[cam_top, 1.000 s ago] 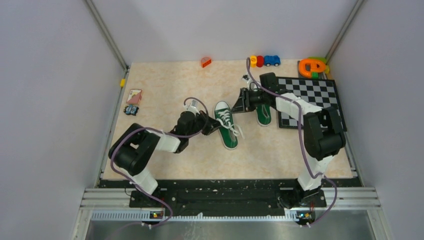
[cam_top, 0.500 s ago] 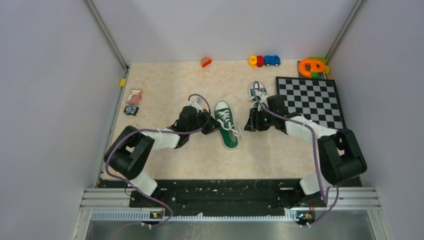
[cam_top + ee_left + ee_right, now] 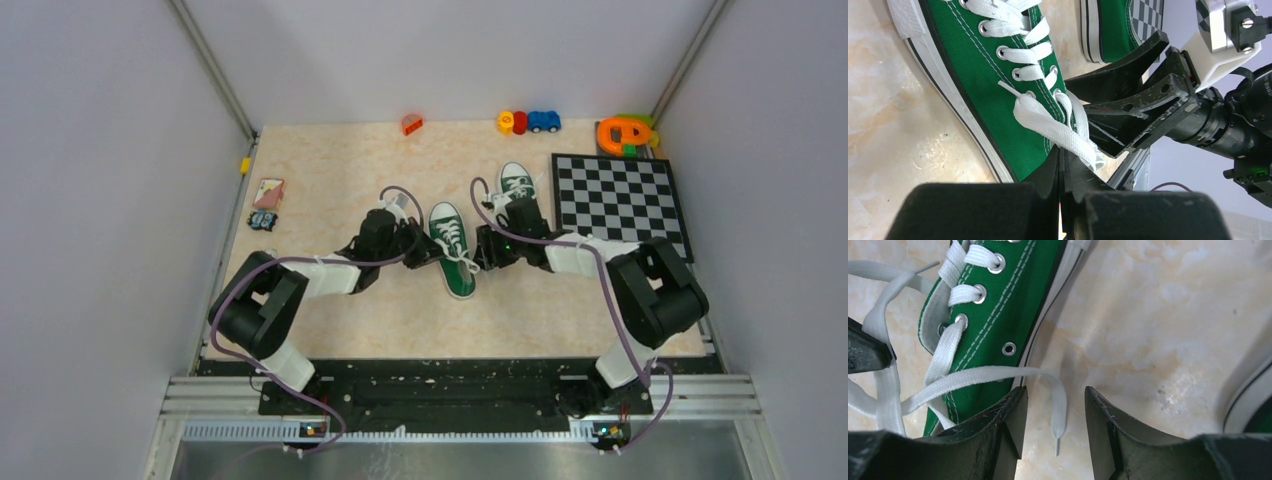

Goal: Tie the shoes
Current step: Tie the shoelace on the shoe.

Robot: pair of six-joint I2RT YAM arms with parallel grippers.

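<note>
Moved: right gripper [image 3: 487, 247] is swinging from the far shoe [image 3: 517, 182] over to the near shoe [image 3: 455, 255], which is lying between both grippers.
Left gripper [image 3: 1060, 155]: pinching one lace [image 3: 1048, 122], probably keeping it taut.
Right gripper: jaws closing, straddling the loose lace [image 3: 998, 375], likely to grab it.

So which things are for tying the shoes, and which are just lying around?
For the job: near green shoe, far green shoe, white laces, left end effector, right end effector.
Just lying about: checkerboard, toy cars, orange toy, orange block, picture card.
</note>
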